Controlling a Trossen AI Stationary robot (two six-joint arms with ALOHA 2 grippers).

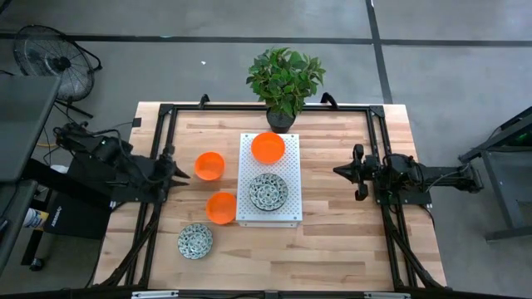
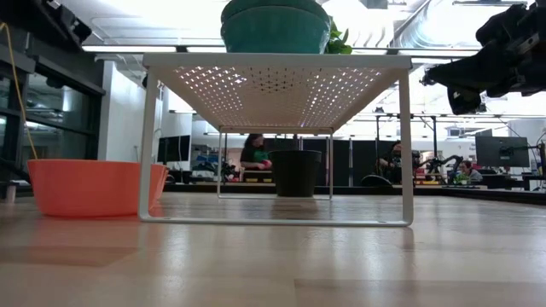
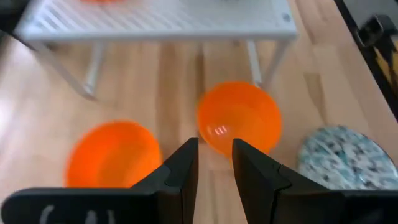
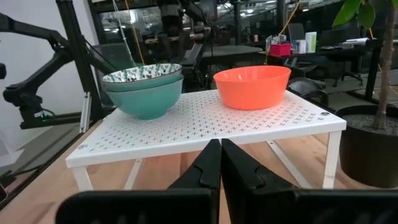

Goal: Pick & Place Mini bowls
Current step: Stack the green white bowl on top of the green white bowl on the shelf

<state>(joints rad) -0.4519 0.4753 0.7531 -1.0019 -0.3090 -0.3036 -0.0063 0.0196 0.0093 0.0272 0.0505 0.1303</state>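
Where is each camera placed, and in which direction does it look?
High: overhead, straight down; left gripper, right gripper, white rack.
Low: table height, looking under the rack; right gripper above.
Left wrist: past open fingers at orange bowls.
Right wrist: past shut fingers at the rack.
All four views share the rack.

Two dark, nearly black arms, built of blocky jointed segments with thin cables looped along the left arm (image 1: 108, 162) and a long straight link on the right arm (image 1: 416, 177). Left gripper (image 3: 214, 165): two flat matte-black fingers (image 3: 180, 171) with angled tips. Right gripper (image 4: 220, 163): same black wedge-shaped fingers, mounted on a broad dark bar with a rounded edge.
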